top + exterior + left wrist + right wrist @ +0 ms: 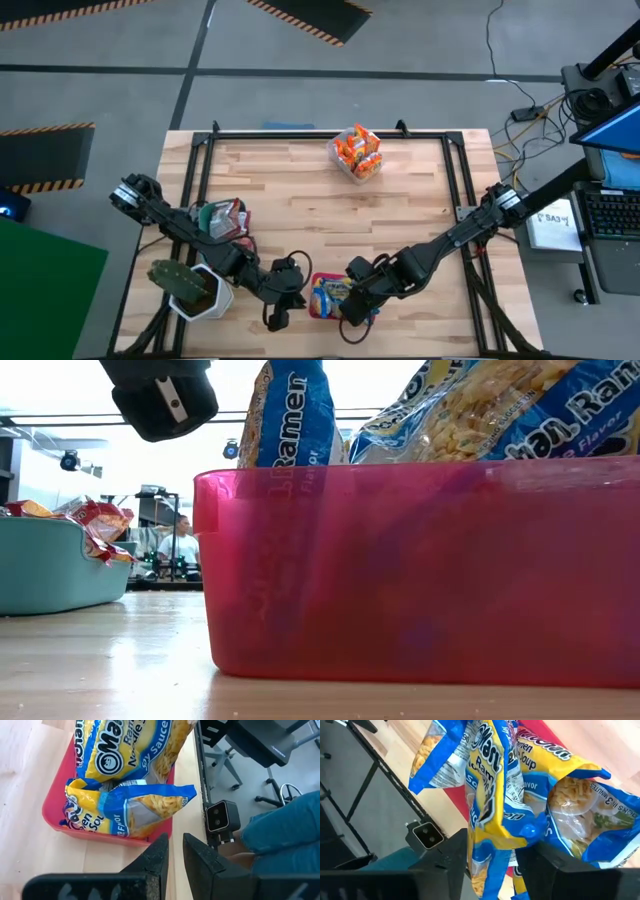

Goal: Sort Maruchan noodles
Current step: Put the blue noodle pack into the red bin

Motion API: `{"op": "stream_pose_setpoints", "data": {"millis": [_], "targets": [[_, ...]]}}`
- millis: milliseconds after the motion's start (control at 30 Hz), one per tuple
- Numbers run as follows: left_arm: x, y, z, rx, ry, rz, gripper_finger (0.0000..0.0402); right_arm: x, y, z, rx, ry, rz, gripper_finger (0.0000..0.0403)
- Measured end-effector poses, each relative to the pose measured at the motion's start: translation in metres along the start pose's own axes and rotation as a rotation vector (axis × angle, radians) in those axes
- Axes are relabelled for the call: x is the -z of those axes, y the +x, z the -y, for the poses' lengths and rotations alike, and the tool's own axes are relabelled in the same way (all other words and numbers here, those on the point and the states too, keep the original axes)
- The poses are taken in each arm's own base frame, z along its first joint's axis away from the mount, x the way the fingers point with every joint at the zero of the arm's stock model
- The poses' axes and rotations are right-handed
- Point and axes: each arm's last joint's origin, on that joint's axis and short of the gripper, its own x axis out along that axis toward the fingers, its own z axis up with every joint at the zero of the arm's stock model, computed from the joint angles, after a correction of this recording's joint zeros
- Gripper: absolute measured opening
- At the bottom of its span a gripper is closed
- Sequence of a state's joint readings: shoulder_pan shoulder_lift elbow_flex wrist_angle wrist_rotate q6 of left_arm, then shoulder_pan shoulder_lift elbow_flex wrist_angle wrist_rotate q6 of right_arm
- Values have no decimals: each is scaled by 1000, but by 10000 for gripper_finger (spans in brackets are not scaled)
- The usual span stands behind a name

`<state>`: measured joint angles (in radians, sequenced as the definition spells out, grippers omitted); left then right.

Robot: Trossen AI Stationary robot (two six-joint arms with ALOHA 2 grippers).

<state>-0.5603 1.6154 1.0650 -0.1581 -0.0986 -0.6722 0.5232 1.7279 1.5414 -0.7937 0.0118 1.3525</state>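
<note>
Now right gripper [492, 857] fingers are closing on a blue-and-yellow packet [492, 815].

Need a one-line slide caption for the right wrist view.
Right gripper closing on a crinkly blue-and-yellow plastic ramen packet above the red plastic bin of matching packets.

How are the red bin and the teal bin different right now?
The red bin sits at the table's near edge between the two grippers; the teal bin lies farther left, under the left arm. The red bin holds blue-and-yellow packets; the teal bin holds red-and-silver ones. Both are open plastic tubs holding noodle packets.
</note>
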Motion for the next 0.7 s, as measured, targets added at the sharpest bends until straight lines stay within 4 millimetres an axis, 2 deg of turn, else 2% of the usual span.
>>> {"op": "stream_pose_setpoints", "data": {"millis": [400,700], "targets": [[0,0,0,0,-19,0,39,0,0,0,0,-16,-5,17],[0,0,0,-18,-22,15,39,0,-9,-1,-21,-17,-7,9]]}}
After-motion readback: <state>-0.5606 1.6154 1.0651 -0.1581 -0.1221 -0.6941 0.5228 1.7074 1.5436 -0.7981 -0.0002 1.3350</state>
